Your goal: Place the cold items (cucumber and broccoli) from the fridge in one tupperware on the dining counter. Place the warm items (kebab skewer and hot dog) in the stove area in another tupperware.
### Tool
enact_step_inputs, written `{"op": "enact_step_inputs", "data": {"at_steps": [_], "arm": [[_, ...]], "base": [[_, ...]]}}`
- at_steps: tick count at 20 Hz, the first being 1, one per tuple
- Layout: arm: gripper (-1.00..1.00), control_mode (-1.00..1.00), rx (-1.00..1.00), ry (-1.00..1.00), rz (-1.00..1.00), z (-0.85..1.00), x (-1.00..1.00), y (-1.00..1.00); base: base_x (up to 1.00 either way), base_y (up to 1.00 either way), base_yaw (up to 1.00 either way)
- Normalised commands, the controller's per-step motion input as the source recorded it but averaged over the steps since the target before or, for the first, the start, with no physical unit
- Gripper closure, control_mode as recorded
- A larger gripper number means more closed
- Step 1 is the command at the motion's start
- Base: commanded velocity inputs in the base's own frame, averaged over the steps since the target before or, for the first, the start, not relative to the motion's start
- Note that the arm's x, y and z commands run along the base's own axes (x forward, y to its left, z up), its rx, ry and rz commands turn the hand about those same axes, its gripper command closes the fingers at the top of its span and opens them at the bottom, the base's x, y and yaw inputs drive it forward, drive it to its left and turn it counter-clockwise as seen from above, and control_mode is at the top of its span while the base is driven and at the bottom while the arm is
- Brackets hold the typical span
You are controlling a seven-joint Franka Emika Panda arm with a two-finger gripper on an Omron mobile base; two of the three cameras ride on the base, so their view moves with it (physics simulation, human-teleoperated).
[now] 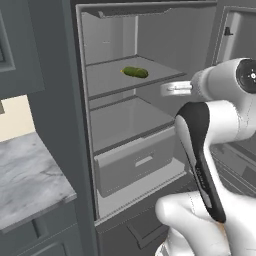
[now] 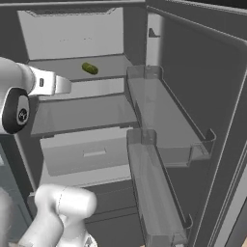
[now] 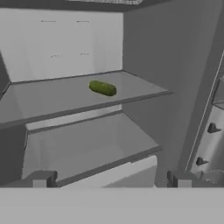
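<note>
Hand view: the gripper (image 3: pixel 111 181), fingers spread and empty, faces the open fridge (image 3: pixel 175 52), aligned for reaching the cucumber (image 3: pixel 103 88) lying on the upper shelf (image 3: pixel 52 98).

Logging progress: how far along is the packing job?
Early. Fridge door is open. Cucumber lies on the upper shelf, ungrabbed; the gripper is open, facing it from outside. Picking it, plus the warm items, remains.
</note>
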Motion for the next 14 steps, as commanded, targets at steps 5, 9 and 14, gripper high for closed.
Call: {"op": "enact_step_inputs", "data": {"at_steps": [5,9,14], "arm": [[-1.00,-1.00,0.00,0.00,0.31,0.19,0.63,-0.02],[-1.00,-1.00,-0.06,0.00,0.13,0.05,0.60,0.00],[-1.00,-1.00,-0.13,0.16,0.00,0.00,0.43,0.03]], "base": [[0.00,0.00,0.00],[0.00,0.00,0.00],[0.00,0.00,0.00]]}}
